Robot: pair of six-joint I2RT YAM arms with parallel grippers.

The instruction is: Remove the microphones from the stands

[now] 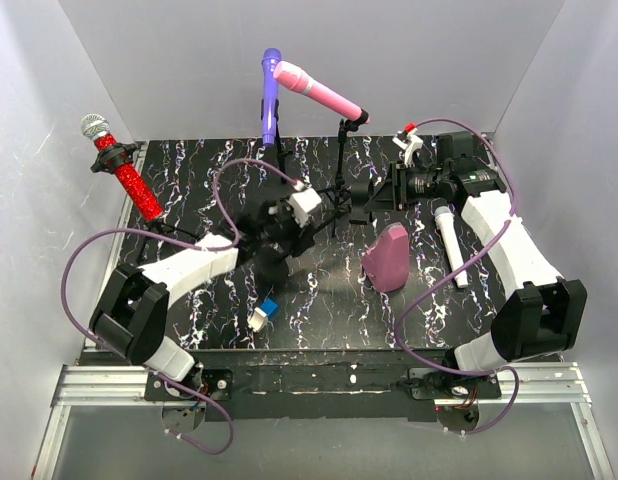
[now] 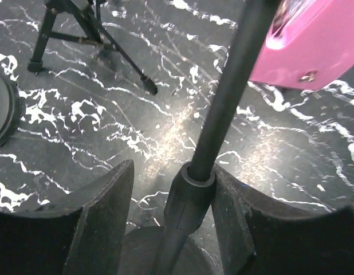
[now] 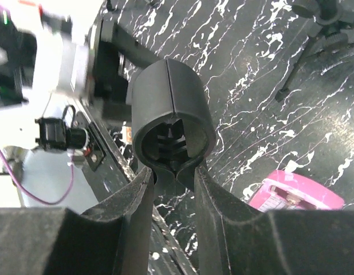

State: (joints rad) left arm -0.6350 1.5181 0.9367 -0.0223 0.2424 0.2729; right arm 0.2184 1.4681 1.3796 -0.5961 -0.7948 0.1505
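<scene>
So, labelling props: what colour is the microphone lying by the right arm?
The microphone is white, clearest in the top external view.

My overhead view: a pink case (image 1: pixel 387 258) stands on the black, white-veined table (image 1: pixel 329 305), right of centre. I see a small blue-and-white object (image 1: pixel 264 313) lying near the front edge, well apart.

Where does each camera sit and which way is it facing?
Top: above and behind, looking down on the table; left arm and right arm show.
Left wrist: looks down past a pole to the table; left gripper straddles it.
Right wrist: faces the clip; right gripper pinches it.
All three share the pink case.
</scene>
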